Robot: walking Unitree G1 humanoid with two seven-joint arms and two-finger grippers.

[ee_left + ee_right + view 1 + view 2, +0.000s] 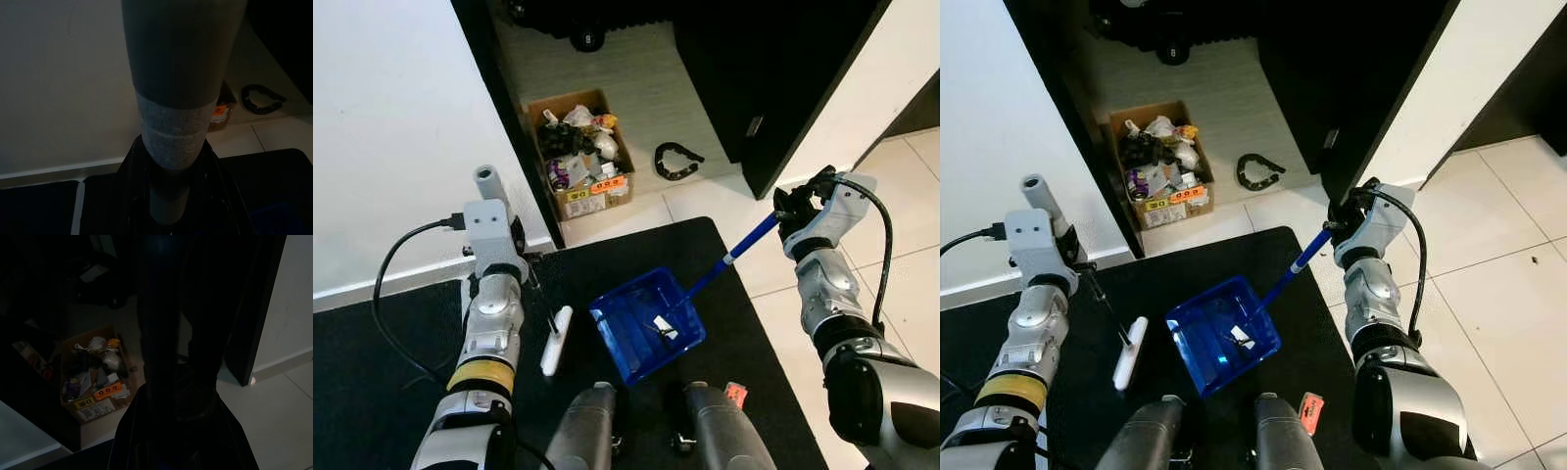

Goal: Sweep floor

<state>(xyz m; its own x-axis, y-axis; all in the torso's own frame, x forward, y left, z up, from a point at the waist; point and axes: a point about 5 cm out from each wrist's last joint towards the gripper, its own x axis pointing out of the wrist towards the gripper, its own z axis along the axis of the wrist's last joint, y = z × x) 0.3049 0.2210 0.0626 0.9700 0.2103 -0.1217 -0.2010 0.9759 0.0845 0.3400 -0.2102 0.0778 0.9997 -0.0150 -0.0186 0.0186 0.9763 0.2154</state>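
Left eye, my right gripper [795,211]: raised at my right side, fingers pressed around the top of the blue handle [744,246].
Left eye, dustpan [646,323]: blue, on the black mat [705,245], down and inward from my right gripper at the low end of the handle; a white scrap [664,328] lies inside it.
Left eye, my left gripper [499,259]: held forward on my left, closed around the grey broom pole [487,182], whose top stands up above the wrist.
Left eye, brush head [556,340]: white, on the mat just right of my left arm, close beside the dustpan but apart from it.
Left eye, box [581,157]: cardboard, full of rubbish, on the floor ahead of both grippers; it carries yellow and orange stickers, with writing too small for me to read.
Right eye, black ring [1259,170]: on the pale floor right of the box, ahead of my right gripper.
Right eye, red tag [1310,406]: on the mat near my feet, below my right arm.
Left wrist, pole [178,98]: grey with a paler band, running straight out between my fingers; white wall [58,83] behind.
Right wrist, box [95,369]: beyond my dark fingers; an orange sticker faces me, its print unreadable.
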